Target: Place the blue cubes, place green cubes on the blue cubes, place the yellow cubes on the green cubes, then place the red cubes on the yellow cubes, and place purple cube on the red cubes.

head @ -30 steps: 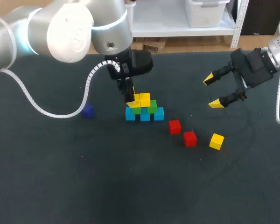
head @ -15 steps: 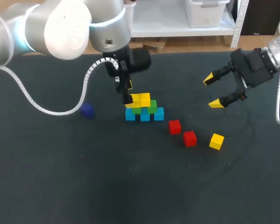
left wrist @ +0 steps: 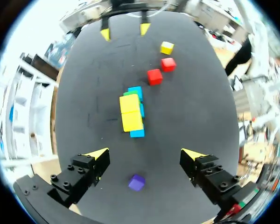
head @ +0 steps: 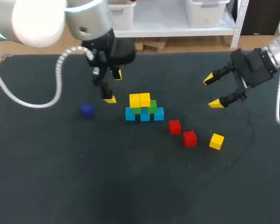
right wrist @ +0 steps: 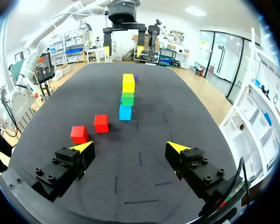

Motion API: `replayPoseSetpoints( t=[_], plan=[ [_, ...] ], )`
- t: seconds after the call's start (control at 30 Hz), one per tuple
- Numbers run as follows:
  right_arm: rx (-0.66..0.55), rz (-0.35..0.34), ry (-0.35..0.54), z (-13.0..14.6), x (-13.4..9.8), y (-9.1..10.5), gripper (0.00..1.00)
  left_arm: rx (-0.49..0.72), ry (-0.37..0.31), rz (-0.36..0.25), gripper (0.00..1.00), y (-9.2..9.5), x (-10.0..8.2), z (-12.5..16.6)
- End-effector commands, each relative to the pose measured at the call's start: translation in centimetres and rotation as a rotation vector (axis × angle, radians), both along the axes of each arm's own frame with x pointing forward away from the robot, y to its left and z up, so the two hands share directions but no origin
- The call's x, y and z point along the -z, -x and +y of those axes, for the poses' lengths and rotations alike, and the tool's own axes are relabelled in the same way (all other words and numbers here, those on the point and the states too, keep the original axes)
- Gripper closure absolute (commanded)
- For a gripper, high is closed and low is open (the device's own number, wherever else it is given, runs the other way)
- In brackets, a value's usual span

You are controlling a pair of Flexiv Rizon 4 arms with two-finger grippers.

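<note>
Three blue cubes (head: 144, 115) sit in a row mid-table, carrying two green cubes (head: 151, 107) and, on those, two yellow cubes (head: 140, 100). From the left wrist this stack (left wrist: 130, 112) lies ahead of my open, empty left gripper (left wrist: 145, 156), which hangs left of it (head: 113, 87). Below that gripper rests the purple cube (head: 87, 110) (left wrist: 136, 182). Two red cubes (head: 174, 126) (head: 190, 138) and a loose yellow cube (head: 216, 141) lie right of the stack. Over the table's right side my right gripper (head: 213, 91) (right wrist: 129, 148) is open and empty.
The dark table (head: 130, 186) is bare across its front. In the right wrist view the red cubes (right wrist: 101, 123) lie between that gripper and the stack (right wrist: 127, 99).
My left gripper opened, let go of a yellow cube on top of the green ones, and drew back up and to the left. The right arm kept still.
</note>
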State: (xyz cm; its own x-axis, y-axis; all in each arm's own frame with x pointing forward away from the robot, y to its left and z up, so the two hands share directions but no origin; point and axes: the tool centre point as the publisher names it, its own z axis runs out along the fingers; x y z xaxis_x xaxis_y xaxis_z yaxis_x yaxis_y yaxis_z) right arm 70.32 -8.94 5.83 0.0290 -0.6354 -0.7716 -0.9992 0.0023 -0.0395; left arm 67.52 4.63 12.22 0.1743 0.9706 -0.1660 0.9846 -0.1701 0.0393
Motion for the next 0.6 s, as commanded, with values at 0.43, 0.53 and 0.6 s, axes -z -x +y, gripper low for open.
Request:
replayPoseSetpoints(
  t=[0.43,0.53,0.6],
  plan=[
    [0.0,-0.002,-0.002,0.0,0.0,0.0,0.0,-0.085,0.305,-0.059,0.0,1.1,-0.9,11.5],
    [0.0,-0.002,-0.002,0.0,0.0,0.0,0.0,-0.126,0.361,-0.065,0.0,1.1,-0.7,12.1],
    [0.0,-0.002,-0.002,0.0,0.0,0.0,0.0,-0.129,0.361,-0.058,0.0,1.1,-0.6,12.3]
  ],
)
